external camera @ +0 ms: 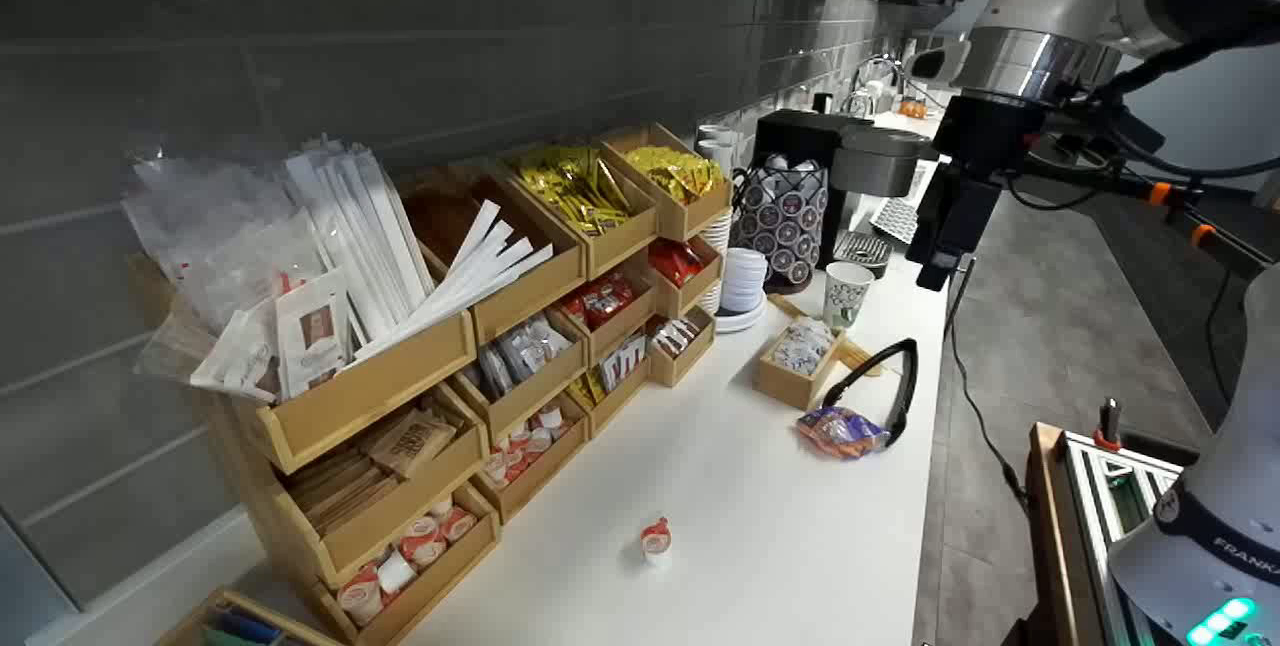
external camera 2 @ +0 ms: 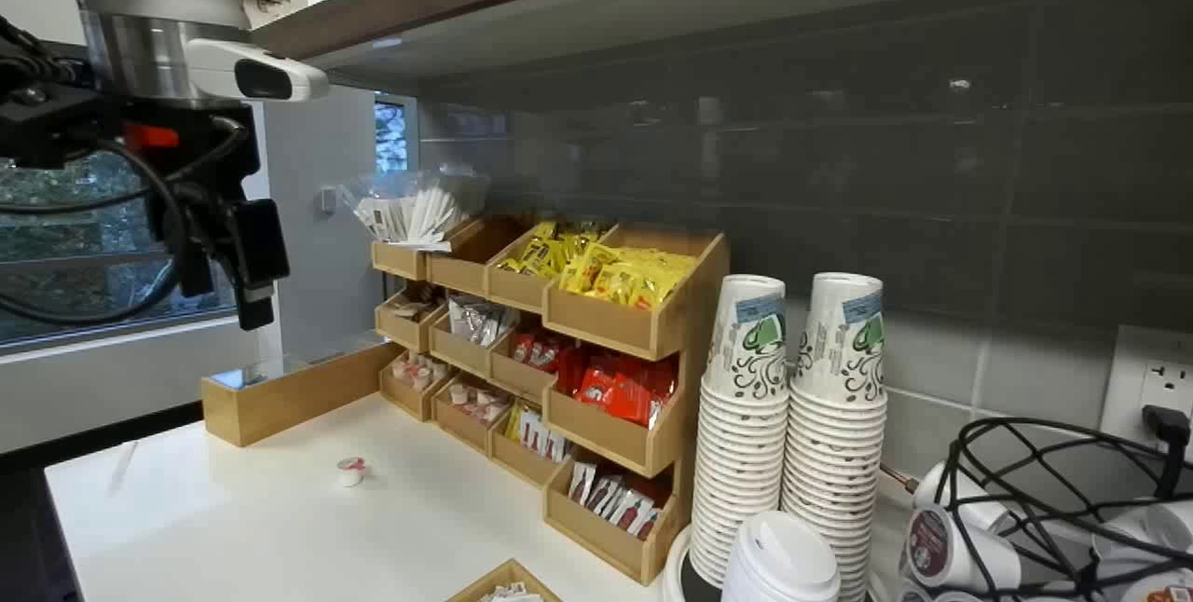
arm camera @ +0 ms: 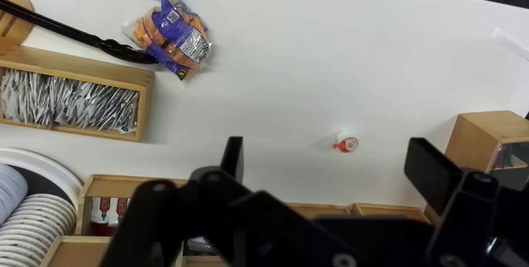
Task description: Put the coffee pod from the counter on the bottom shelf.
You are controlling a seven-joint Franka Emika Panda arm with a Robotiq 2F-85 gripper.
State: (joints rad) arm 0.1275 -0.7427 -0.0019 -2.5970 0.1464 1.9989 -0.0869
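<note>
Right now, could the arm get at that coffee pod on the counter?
Probably yes: the gripper is open, and nothing visibly blocks the coffee pod, which sits on the counter apart from the bottom shelf.

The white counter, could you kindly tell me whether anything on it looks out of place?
Yes: one coffee pod sits loose on the counter, while similar red-and-white pods are grouped on the bottom shelf.
</note>
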